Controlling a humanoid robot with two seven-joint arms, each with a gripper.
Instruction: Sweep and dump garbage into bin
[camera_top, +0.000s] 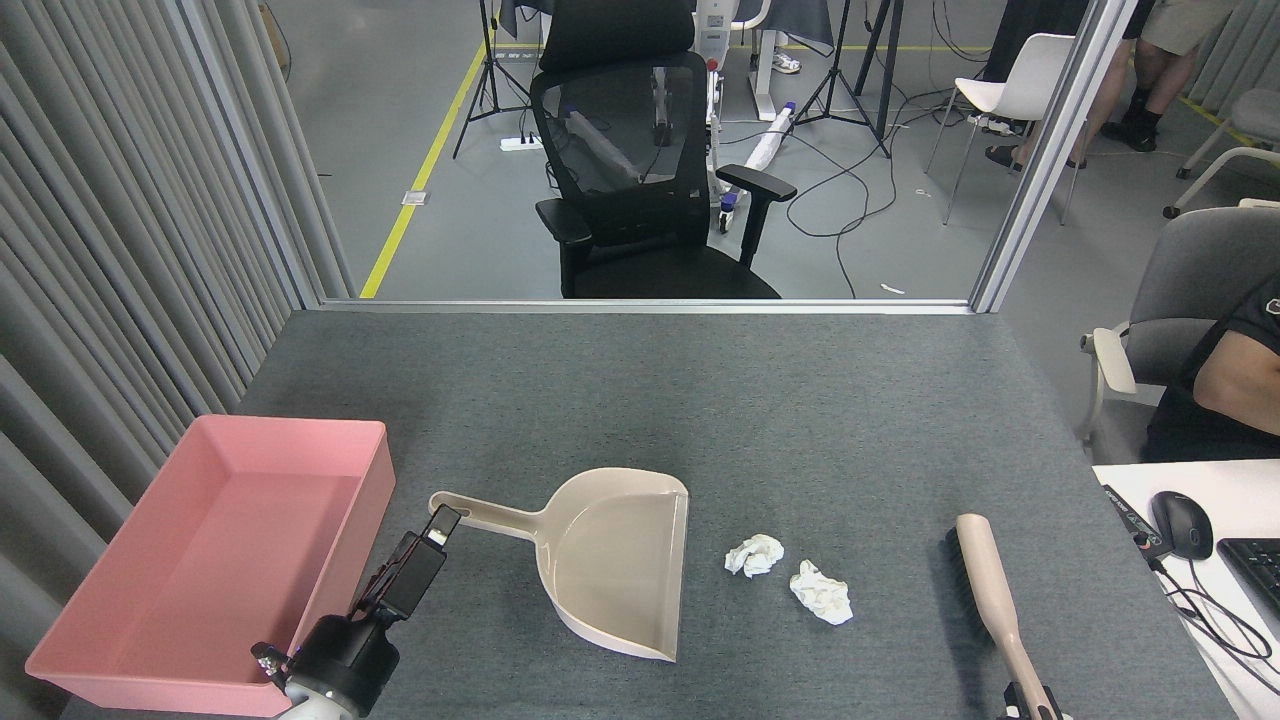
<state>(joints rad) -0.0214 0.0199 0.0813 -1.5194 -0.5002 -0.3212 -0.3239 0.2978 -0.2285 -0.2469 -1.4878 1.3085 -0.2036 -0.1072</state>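
Two crumpled white wads of garbage (755, 555) (821, 592) lie side by side on the grey table, just right of a beige dustpan (615, 565). The dustpan's mouth faces them and its handle (480, 516) points left. My left gripper (437, 528) hovers well above the table, short of that handle; its dark fingers do not show whether they are open or shut. The pink bin (215, 560) stands at the front left, with nothing in it. A beige brush (990, 590) lies at the right. Only the tip of my right gripper (1030, 702) shows, at the brush handle's lower end.
A black office chair (640, 170) stands beyond the table's far edge. A person's arm (1235, 385) and a grey chair are at the right. A white desk with a mouse (1180, 525) and a keyboard adjoins the table's right front.
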